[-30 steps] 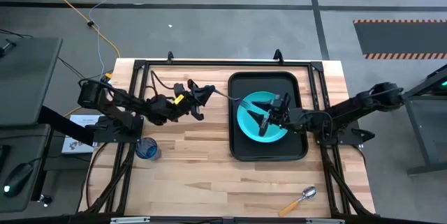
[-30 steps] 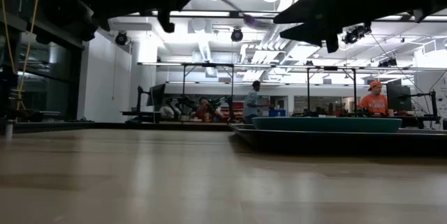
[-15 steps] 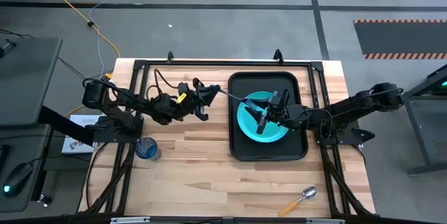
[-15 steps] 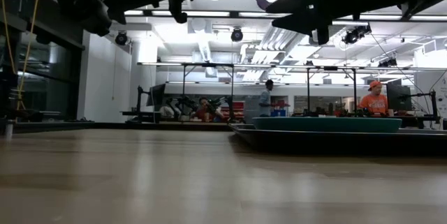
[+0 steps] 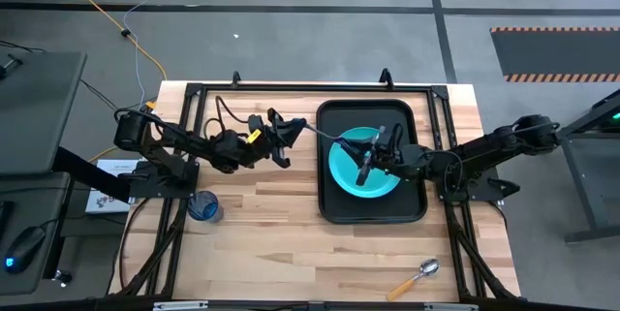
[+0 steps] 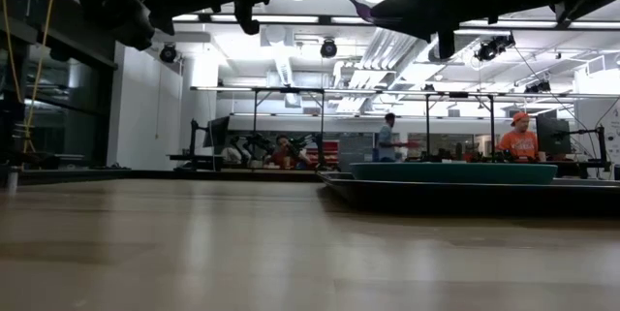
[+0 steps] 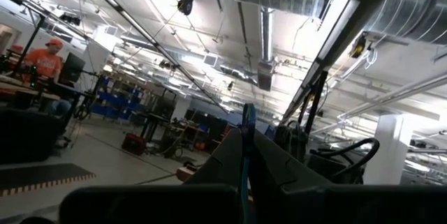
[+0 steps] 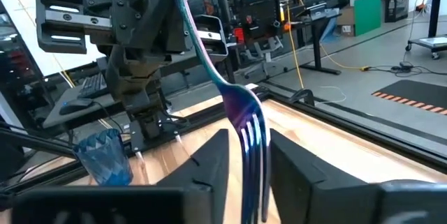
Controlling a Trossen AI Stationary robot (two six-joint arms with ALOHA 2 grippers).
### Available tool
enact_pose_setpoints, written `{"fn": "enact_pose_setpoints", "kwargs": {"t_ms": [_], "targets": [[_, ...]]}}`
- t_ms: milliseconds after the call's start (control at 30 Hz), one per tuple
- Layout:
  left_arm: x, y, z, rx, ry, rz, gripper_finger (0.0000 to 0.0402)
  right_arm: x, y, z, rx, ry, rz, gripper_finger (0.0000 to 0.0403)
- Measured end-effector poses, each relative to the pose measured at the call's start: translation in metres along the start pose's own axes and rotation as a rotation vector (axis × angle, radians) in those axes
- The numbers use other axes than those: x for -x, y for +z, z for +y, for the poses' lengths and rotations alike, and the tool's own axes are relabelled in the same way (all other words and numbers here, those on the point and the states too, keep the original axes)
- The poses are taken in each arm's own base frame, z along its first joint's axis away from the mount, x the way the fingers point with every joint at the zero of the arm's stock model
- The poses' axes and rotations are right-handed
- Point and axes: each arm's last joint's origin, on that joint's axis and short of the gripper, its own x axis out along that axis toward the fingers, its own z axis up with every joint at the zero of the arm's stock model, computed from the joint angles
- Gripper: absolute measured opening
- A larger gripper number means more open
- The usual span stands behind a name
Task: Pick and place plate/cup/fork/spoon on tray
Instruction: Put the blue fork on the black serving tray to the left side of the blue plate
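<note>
Iridescent fork [image 8: 241, 123] held clamped by left end effector [image 5: 287, 133]; right end effector [image 5: 366, 161] closing around tines.

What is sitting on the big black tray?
A round turquoise plate lies on the tray. The right gripper hovers above the plate, covering part of it, so whatever lies under there cannot be seen.

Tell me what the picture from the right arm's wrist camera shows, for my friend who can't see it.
A shiny fork passes between two robot arms: the left gripper holds its handle, and its prongs sit between the right gripper's dark fingers. A blue cup stands on the wooden table behind.
</note>
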Motion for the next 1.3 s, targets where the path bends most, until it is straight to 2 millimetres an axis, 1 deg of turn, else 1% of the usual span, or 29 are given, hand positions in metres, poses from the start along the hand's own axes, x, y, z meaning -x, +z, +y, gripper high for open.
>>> {"fn": "enact_pose_setpoints", "kwargs": {"t_ms": [100,167,233,300,400,567,633,700,800,900,967,1100,1233,1300], "targets": [[0.000,-0.001,0.000,-0.004,0.002,0.012,0.0006,0.000,-0.001,0.000,0.003,-0.008,0.004,0.0024],[0.000,-0.001,0.000,-0.014,0.003,0.016,0.0017,0.000,0.000,-0.001,0.003,-0.013,0.002,0.0009],[0.000,-0.003,0.001,-0.052,0.006,0.027,0.0031,0.001,0.001,-0.001,0.011,-0.011,0.006,0.0012],[0.000,-0.002,0.001,-0.091,0.009,0.042,0.0048,0.004,0.000,-0.003,0.037,-0.021,0.038,0.0005],[-0.002,0.008,0.001,-0.144,0.011,0.069,0.0081,0.012,0.005,-0.008,0.059,-0.071,0.082,0.0003],[0.000,0.028,0.009,-0.209,0.060,0.231,0.0136,0.030,0.015,-0.026,0.065,-0.175,0.165,0.0002],[0.002,0.036,0.011,-0.224,0.073,0.287,0.0154,0.035,0.019,-0.038,0.080,-0.230,0.193,0.0001],[0.006,0.044,0.012,-0.237,0.040,0.342,0.0167,0.038,0.021,-0.053,0.104,-0.309,0.233,0.0001],[0.010,0.053,0.009,-0.257,-0.064,0.400,0.0177,0.038,0.024,-0.083,0.115,-0.419,0.337,0.0001],[0.013,0.056,0.006,-0.249,-0.131,0.426,0.0178,0.035,0.026,-0.116,0.065,-0.500,0.476,0.0001],[0.013,0.056,0.004,-0.243,-0.155,0.430,0.0177,0.034,0.027,-0.137,0.034,-0.491,0.543,0.0001],[0.014,0.054,0.003,-0.242,-0.159,0.435,0.0175,0.034,0.026,-0.171,-0.074,-0.380,0.621,0.0000],[0.013,0.053,0.003,-0.243,-0.157,0.439,0.0175,0.035,0.022,-0.199,-0.215,-0.290,0.647,0.0000],[0.013,0.053,0.003,-0.242,-0.156,0.440,0.0175,0.033,0.016,-0.209,-0.271,-0.279,0.669,0.0000]]}}
